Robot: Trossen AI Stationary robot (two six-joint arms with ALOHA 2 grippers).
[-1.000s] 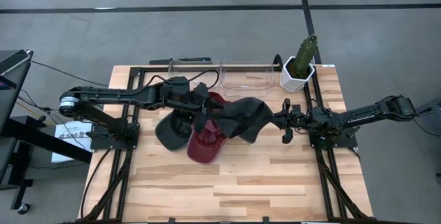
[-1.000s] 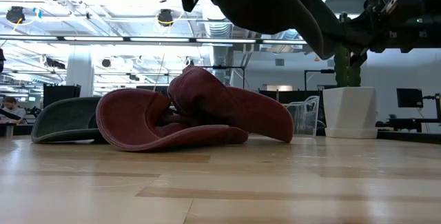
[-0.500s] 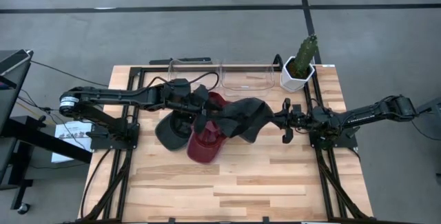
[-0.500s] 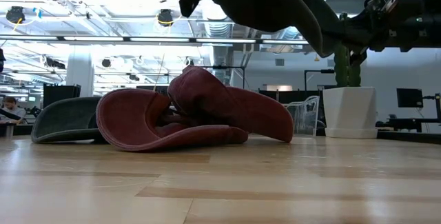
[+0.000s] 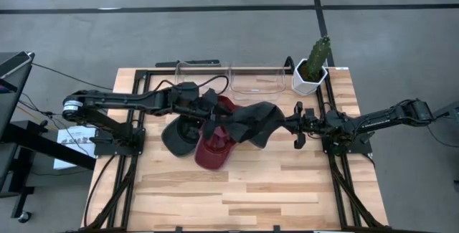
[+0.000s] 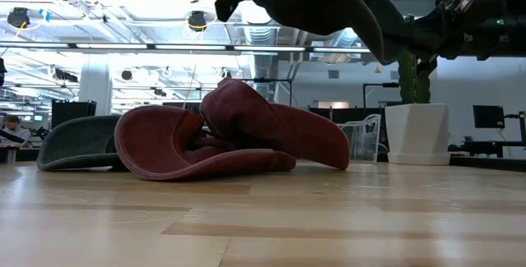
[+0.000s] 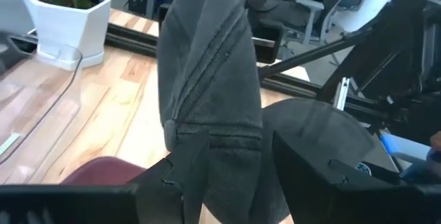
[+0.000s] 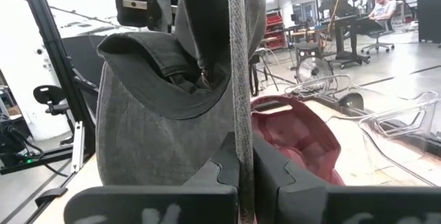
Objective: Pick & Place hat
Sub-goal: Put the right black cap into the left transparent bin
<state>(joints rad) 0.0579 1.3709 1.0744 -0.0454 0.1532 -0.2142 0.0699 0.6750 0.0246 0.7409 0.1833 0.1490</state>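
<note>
Both arms hold the dark grey hat [image 5: 252, 123] up in the air above the tabletop [image 5: 287, 183]. The left end effector [image 5: 209, 111] pinches one side, the right end effector [image 5: 290, 125] grips the opposite edge. Below it lies a red hat [image 6: 238, 131], a grey one [image 6: 78, 142] beside.

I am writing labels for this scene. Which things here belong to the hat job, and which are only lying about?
Job:
- black hat, held in the air
- left gripper and right gripper, both clamping it

Lying about:
- red hat
- dark grey hat
- potted cactus
- clear bins
</note>
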